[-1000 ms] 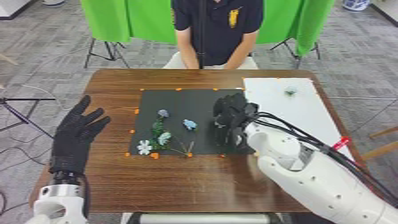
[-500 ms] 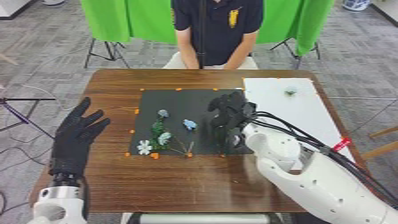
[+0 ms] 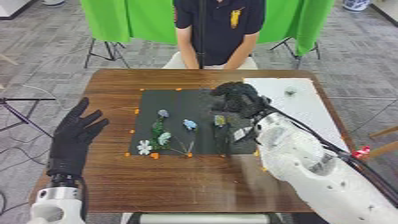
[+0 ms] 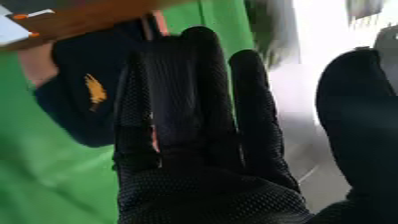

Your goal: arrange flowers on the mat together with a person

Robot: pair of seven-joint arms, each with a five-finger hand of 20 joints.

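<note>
Right hand: above the upper right part of the black mat (image 3: 200, 148); palm and straight fingers (image 4: 191, 100) in the wrist view, thumb well apart, no hold on anything that I can make out.
Yellow-topped flower: on the mat, just below the right hand (image 3: 236, 96) in the frame; head (image 3: 219, 120) up, stem seeming to run toward the bottom edge.
Small sprig: on the white sheet (image 3: 306, 120), upper right of frame; long axis too small to tell.
Bearing, hand to sprig (image 3: 290, 91): rightward, about level, near.
Nearer arm: the right; left hand (image 3: 71, 140) well apart, at the left of frame.
Next, my guess: a draw back to rest at the right, wrist clearing the yellow-topped flower.
</note>
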